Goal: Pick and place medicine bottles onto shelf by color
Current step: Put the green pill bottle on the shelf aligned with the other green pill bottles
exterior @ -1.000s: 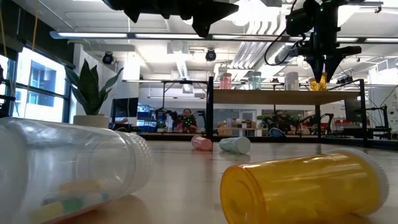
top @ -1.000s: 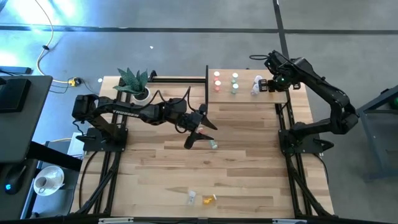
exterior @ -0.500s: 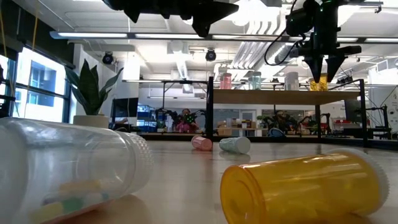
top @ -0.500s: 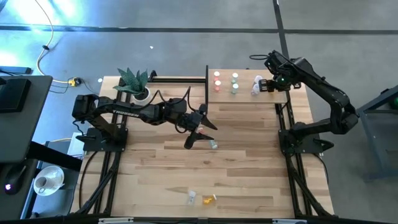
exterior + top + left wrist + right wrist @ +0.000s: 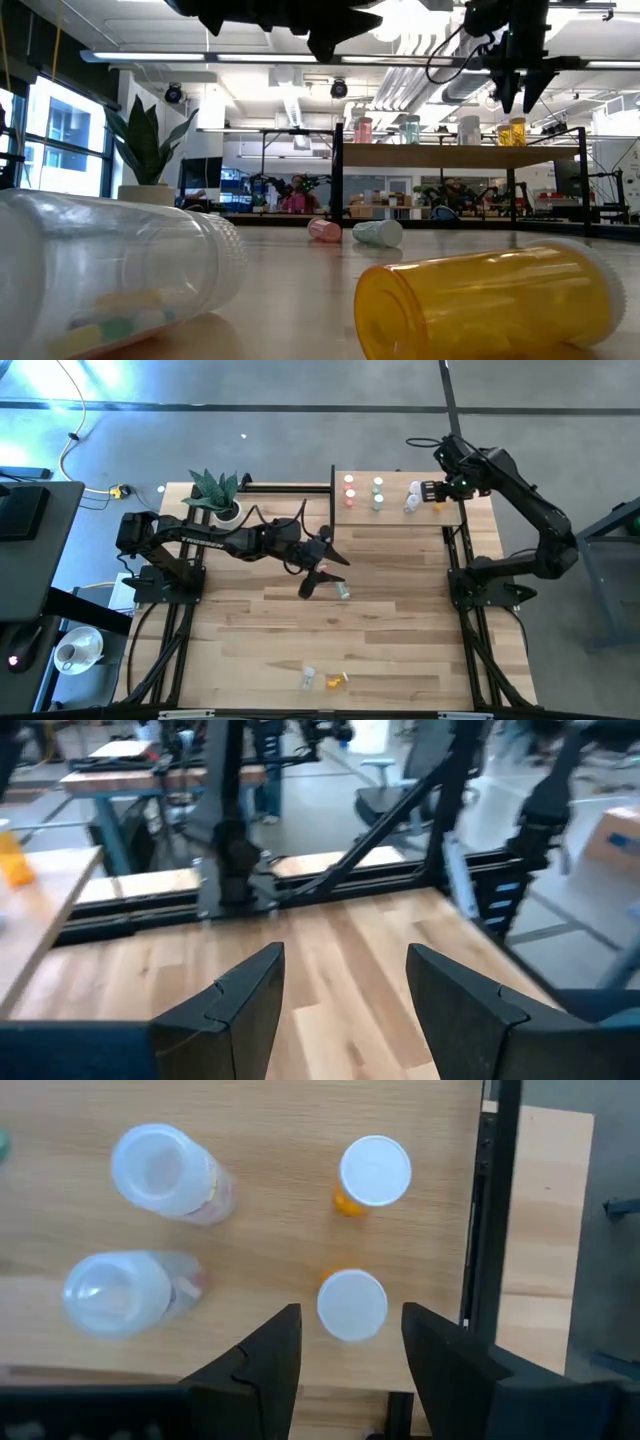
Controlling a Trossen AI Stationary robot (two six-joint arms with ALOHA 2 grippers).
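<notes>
Two orange bottles (image 5: 365, 1173) upright on the shelf (image 5: 396, 514) near its right edge, white caps up, one just beside the other, apart. Two clear bottles (image 5: 160, 1170) upright further in on the same board, next to the orange pair. Red pair (image 5: 349, 491) and green pair (image 5: 378, 494) standing toward the shelf's left edge, in columns. Shelf at the worktop's far edge, right of centre. Right gripper (image 5: 433, 494) up above the shelf's right part, claw released, fingers (image 5: 265, 1360) spread and holding nothing, directly over the nearer orange cap (image 5: 352, 1304); seen in low view hanging clear above the orange bottles (image 5: 516, 131). On the worktop (image 5: 400, 630) mid-area, a pink bottle (image 5: 324, 230) and a pale green bottle (image 5: 343, 592) lying on their sides, just beside each other. Near the front edge, a clear bottle (image 5: 308, 679) and an orange bottle (image 5: 337, 680) lying on their sides, close together. Left gripper (image 5: 312, 582) over the worktop's centre, just beside the pale green bottle, claw released, fingers (image 5: 245, 1000) apart and empty. Potted plant (image 5: 217, 491) at the far left corner.
</notes>
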